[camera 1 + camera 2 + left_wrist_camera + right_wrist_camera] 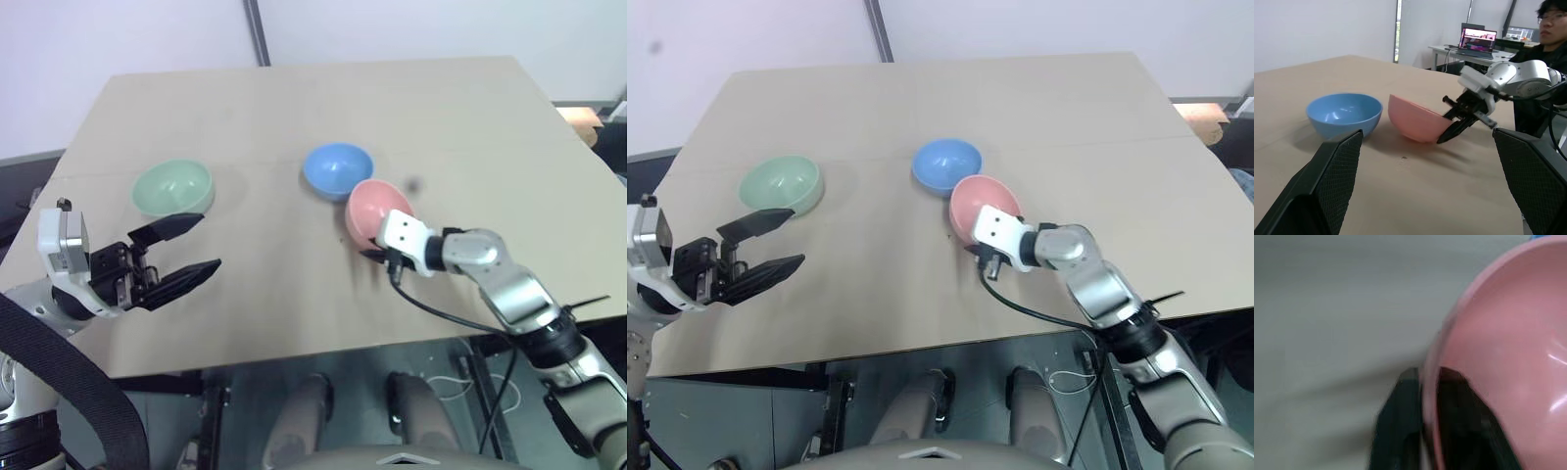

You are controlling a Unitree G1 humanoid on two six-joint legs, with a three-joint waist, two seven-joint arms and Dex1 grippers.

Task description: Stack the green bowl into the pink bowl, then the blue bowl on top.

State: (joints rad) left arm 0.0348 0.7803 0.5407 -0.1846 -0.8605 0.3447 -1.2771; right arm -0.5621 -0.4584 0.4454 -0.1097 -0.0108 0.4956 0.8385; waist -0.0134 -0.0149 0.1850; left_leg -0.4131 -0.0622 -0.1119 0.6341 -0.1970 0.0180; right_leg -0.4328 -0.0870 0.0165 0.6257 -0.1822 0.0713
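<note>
Nothing stacked yet. Pinching rim of pink bowl with right gripper, tipping it beside blue bowl mid-table. Hovering left gripper, fingers wide apart, near green bowl, sitting alone. Both stacking steps remaining.

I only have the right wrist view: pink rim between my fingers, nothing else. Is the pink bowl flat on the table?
Observer: No. The pink bowl is tilted, its near edge dipped where the right gripper pinches the rim.
Operator: Where is the blue bowl?
Observer: The blue bowl sits upright just behind the pink one, very close to it.
Operator: And the green bowl?
Observer: The green bowl stands apart on the robot's left side of the table, unstacked.
Operator: What is the left gripper doing?
Observer: The left gripper is open, holding nothing, just in front of the green bowl.
</note>
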